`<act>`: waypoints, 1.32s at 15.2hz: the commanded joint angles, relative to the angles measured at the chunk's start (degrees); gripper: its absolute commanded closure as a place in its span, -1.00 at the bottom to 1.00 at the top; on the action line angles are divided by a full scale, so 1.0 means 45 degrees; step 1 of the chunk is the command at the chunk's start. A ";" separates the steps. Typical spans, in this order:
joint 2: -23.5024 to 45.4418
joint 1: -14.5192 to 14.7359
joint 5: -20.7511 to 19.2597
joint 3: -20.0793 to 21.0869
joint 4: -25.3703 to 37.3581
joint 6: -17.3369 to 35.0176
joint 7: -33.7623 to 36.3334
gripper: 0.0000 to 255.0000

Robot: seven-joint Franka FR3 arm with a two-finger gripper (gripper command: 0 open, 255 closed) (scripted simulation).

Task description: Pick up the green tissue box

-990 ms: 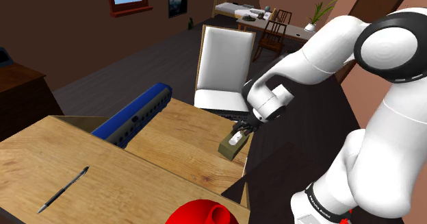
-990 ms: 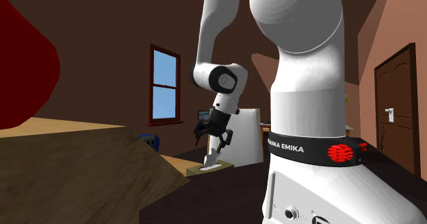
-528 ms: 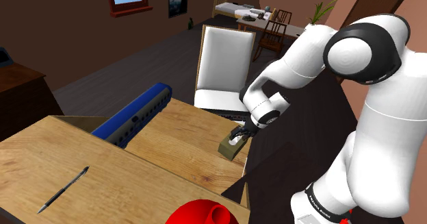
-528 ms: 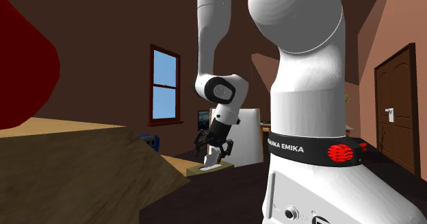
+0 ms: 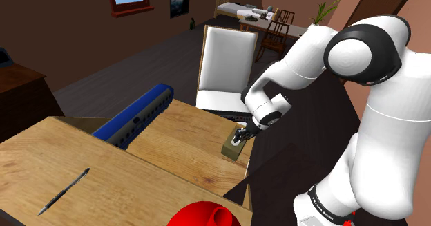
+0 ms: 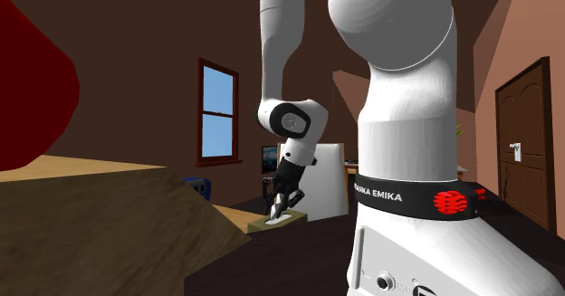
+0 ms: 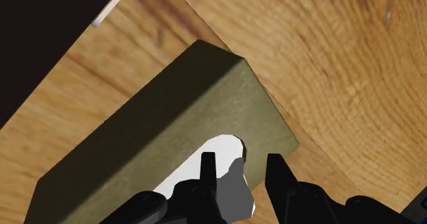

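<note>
The olive-green tissue box (image 7: 157, 127) lies flat at the wooden table (image 5: 173, 138) corner, its long axis along the nearby edge and white tissue (image 7: 222, 147) up. The gripper (image 7: 239, 178) fingers, slightly parted, straddle the tissue.

Tabletop (image 5: 179, 131) was warm wood w/ clear grain, low sheen. Tissue box (image 7: 157, 133) looked matt olive, smooth, faintly mottled; tissue (image 7: 222, 146) at its slot plain flat white. Arm (image 5: 387, 114) had glossy white shell w/ highlights; gripper (image 7: 239, 159) black, semi-gloss.
</note>
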 commanded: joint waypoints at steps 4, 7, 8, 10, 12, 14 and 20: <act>-0.0211 0.0027 -0.0233 -0.0040 -0.0157 0.0084 0.0185 1.00; -0.0949 0.0128 -0.1150 -0.0163 -0.0502 0.0307 0.1019 1.00; -0.1198 0.0165 -0.1479 -0.0209 -0.0618 0.0379 0.1319 1.00; -0.1701 0.0241 -0.2176 -0.0309 -0.0849 0.0517 0.1952 1.00; -0.2213 0.0318 -0.2928 -0.0418 -0.1081 0.0647 0.2634 1.00; -0.2732 0.0397 -0.3741 -0.0538 -0.1314 0.0768 0.3367 1.00; -0.3841 0.0514 -0.5651 -0.0787 -0.1798 0.0980 0.5066 1.00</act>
